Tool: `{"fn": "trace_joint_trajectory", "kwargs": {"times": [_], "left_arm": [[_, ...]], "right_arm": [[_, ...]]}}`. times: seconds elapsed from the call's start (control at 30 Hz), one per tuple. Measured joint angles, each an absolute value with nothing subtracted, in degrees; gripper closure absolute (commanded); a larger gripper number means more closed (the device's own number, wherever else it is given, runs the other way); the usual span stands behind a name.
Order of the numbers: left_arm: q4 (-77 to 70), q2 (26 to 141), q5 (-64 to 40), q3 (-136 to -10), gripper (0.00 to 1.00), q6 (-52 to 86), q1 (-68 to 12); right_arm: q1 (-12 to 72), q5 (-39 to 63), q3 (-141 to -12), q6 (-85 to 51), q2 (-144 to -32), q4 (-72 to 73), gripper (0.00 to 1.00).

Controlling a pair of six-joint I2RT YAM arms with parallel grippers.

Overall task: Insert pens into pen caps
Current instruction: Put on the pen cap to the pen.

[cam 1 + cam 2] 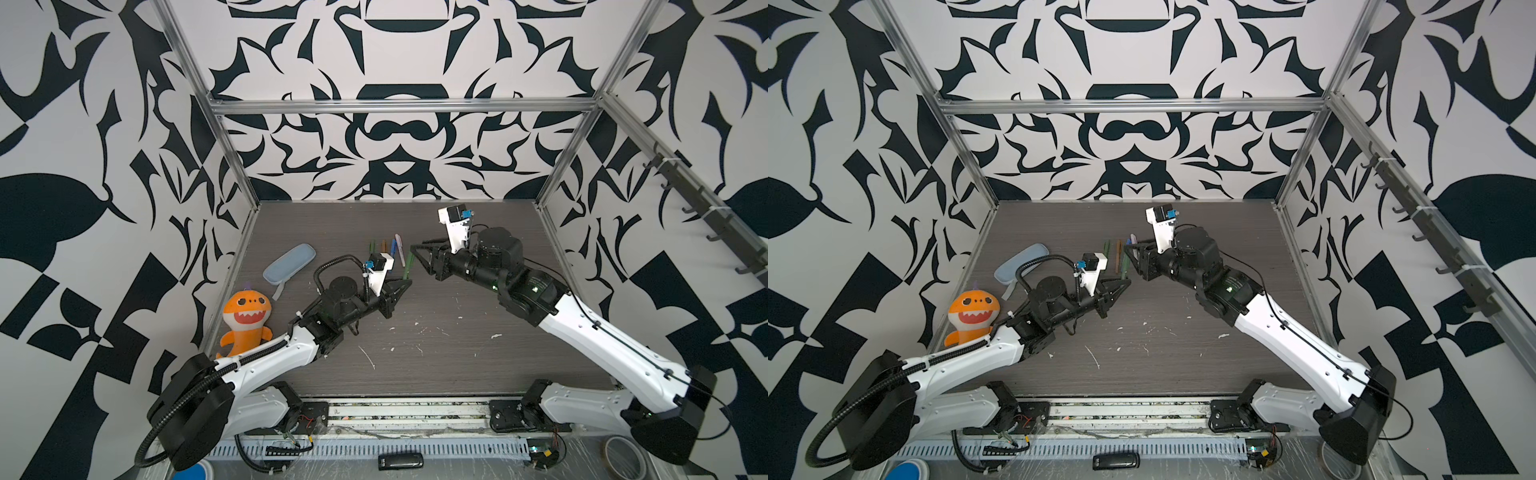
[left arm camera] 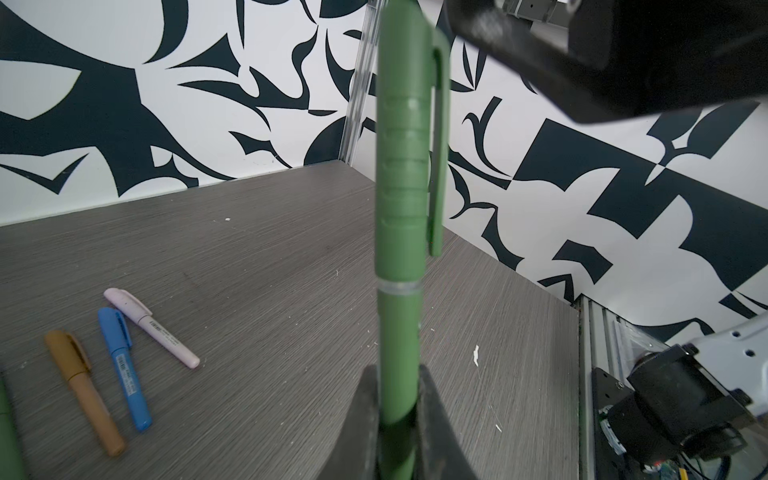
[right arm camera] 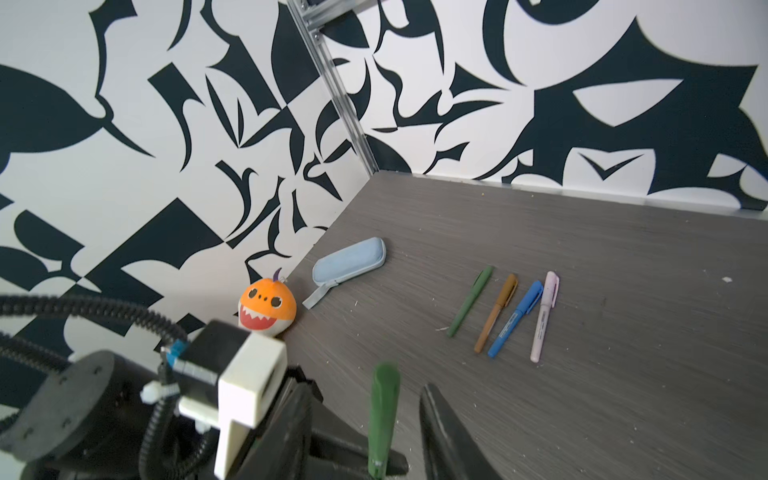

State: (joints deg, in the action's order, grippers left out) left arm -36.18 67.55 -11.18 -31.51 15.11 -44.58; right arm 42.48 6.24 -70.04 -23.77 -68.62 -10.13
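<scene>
- Left pincer [image 2: 397,376] pressed onto green pen [image 2: 400,324], pinching the lower barrel. The pen is held clear of the worktop [image 3: 602,395].
- Green cap [image 2: 402,166] sits on the pen's far end.
- Right pincer [image 1: 417,251] is spread, just beside the capped end, with a gap between finger and pen.
- Lying in a row, far middle of the worktop, all capped: second green pen [image 3: 471,301], orange-brown pen [image 3: 496,313], blue pen [image 3: 515,320], pale pink pen [image 3: 544,316].

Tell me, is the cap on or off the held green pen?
On: the green cap sits over the end of the green pen, seated right down on its barrel.
</scene>
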Motion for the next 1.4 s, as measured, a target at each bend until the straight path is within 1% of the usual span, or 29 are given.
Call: {"fn": "trace_joint_trajectory", "kwargs": {"times": [0.13, 0.33, 0.47, 0.53, 0.7, 0.8, 0.9, 1.07, 1.2, 1.4], "left_arm": [[-35.9, 67.55, -11.62, -31.97, 1.0, 14.76, -44.58], [-35.81, 67.55, -11.79, -33.45, 1.0, 14.55, -44.58], [-35.73, 67.55, -11.81, -33.45, 1.0, 14.55, -44.58], [-35.7, 67.55, -11.79, -33.45, 1.0, 14.55, -44.58], [-35.0, 67.55, -11.79, -33.45, 1.0, 14.96, -44.58], [-34.46, 67.51, -11.79, -33.47, 1.0, 15.31, -44.58], [-34.41, 67.46, -11.77, -33.5, 1.0, 15.73, -44.58], [-33.41, 67.46, -11.51, -34.13, 1.0, 16.29, -44.58], [-31.22, 67.92, -10.85, -35.77, 1.0, 16.47, -44.6], [-29.45, 70.46, -10.68, -39.38, 1.0, 15.73, -44.71]], "right_arm": [[42.48, 4.99, -74.0, -23.86, -71.57, -11.22, 0.55], [42.48, 5.06, -74.76, -24.56, -73.34, -14.02, 0.58], [42.48, 5.17, -74.54, -25.89, -73.28, -14.37, 0.7], [42.48, 5.72, -74.28, -26.37, -73.28, -14.39, 0.75], [42.48, 6.79, -72.77, -26.89, -73.28, -14.17, 0.76], [42.48, 7.4, -72.07, -27.05, -73.28, -14.13, 0.82], [42.48, 7.64, -71.85, -26.72, -73.28, -13.96, 0.92], [42.33, 8.36, -70.24, -26.63, -73.06, -11.14, 0.98], [42.02, 8.27, -67.64, -26.59, -72.03, -7.31, 1.0], [41.39, 6.33, -63.64, -26.57, -70.08, -1.48, 1.0]]}}
